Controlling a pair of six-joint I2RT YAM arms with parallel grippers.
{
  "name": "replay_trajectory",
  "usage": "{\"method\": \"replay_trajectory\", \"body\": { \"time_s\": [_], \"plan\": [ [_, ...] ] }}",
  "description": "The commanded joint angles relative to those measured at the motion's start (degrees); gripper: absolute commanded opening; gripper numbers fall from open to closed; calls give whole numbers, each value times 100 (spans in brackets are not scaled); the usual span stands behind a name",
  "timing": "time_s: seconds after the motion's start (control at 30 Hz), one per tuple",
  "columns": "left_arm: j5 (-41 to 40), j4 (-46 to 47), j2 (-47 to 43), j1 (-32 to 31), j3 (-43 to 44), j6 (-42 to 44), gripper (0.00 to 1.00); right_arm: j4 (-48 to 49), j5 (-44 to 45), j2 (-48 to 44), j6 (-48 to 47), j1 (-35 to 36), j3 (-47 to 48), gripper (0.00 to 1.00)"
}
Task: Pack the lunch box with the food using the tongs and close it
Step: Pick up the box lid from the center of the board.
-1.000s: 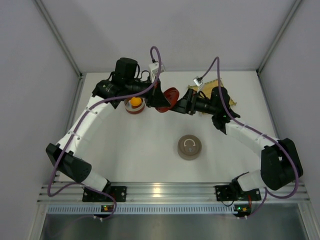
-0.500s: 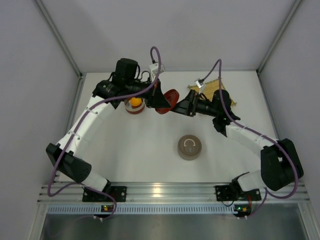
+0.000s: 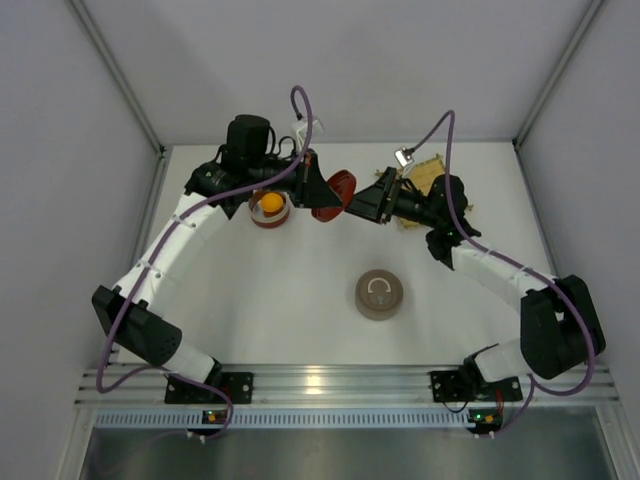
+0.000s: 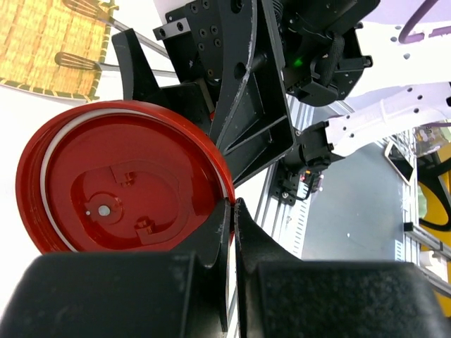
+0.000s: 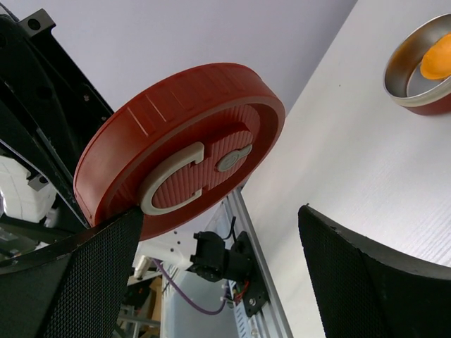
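Observation:
My left gripper [image 3: 318, 192] is shut on the rim of a round red lid [image 3: 336, 194], holding it on edge above the table; its fingertips [image 4: 227, 211] pinch the rim of the red lid [image 4: 120, 186]. My right gripper [image 3: 358, 205] is open facing the lid's top, and the lid [image 5: 183, 148] with its white handle ring fills the space above the right gripper [image 5: 218, 211]. The orange ball [image 3: 270, 203] of the food lies in an open lunch box tin [image 3: 270, 218], also seen as tin [image 5: 416, 81]. The tongs [image 4: 130, 68] lie on the mat.
A round brown tin [image 3: 380, 295] with a white ring handle stands at the table's middle. The yellow bamboo mat [image 3: 430, 172] lies at the back right, partly under my right arm. Walls close in on the left, the right and the back.
The right gripper has risen. The left gripper has shifted the lid slightly toward the back, still gripping it.

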Motion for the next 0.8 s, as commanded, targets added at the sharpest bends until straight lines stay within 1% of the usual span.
{"method": "replay_trajectory", "body": {
  "time_s": [0.0, 0.03, 0.13, 0.4, 0.47, 0.67, 0.77],
  "plan": [
    [50, 286, -137, -45, -174, -211, 0, 469, 263, 20, 105, -10, 386, 90],
    [50, 329, -154, -45, -201, -237, 0, 407, 281, 28, 79, -19, 412, 90],
    [41, 558, -199, -53, -332, -387, 0, -180, 474, 89, -158, -19, 622, 89],
    [-125, 638, -234, -53, -307, -440, 0, -1947, 1053, 152, -985, -2, 1071, 85],
    [-161, 629, -234, -53, -315, -440, 0, -2150, 1185, 143, -1125, -2, 1106, 83],
    [-301, 576, -242, -45, -333, -361, 0, -3292, 1721, 99, -1696, -10, 1387, 79],
    [-363, 550, -251, -45, -315, -343, 0, -3548, 1845, 64, -1846, -11, 1449, 79]
  ]
}}
